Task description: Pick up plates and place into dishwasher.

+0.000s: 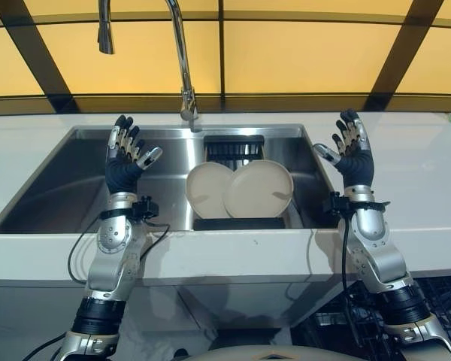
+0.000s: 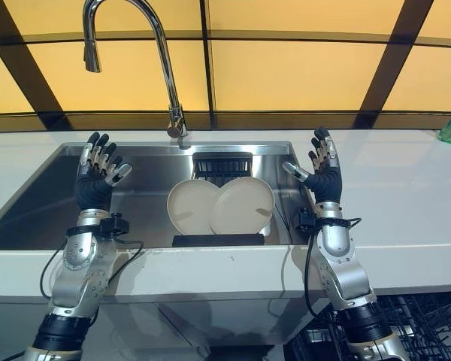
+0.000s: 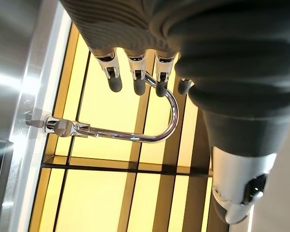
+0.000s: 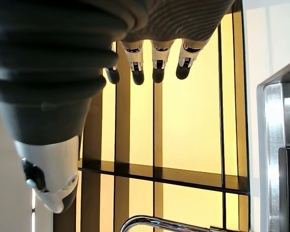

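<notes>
Two cream plates (image 1: 239, 189) lean on edge, overlapping, propped on a dark rack (image 1: 238, 222) in the steel sink (image 1: 75, 173), probably so they drain and stay easy to take by the rim. The left hand (image 1: 125, 159) and right hand (image 1: 352, 150) are both raised, fingers straight and spread, holding nothing, which looks like a ready pose ahead of the first pick. The plates sit between the two hands and lower than both, well apart from either, nearer the right one. A tap (image 1: 182, 60) rises beyond them, and dishwasher baskets (image 1: 436, 301) show below the right arm.
</notes>
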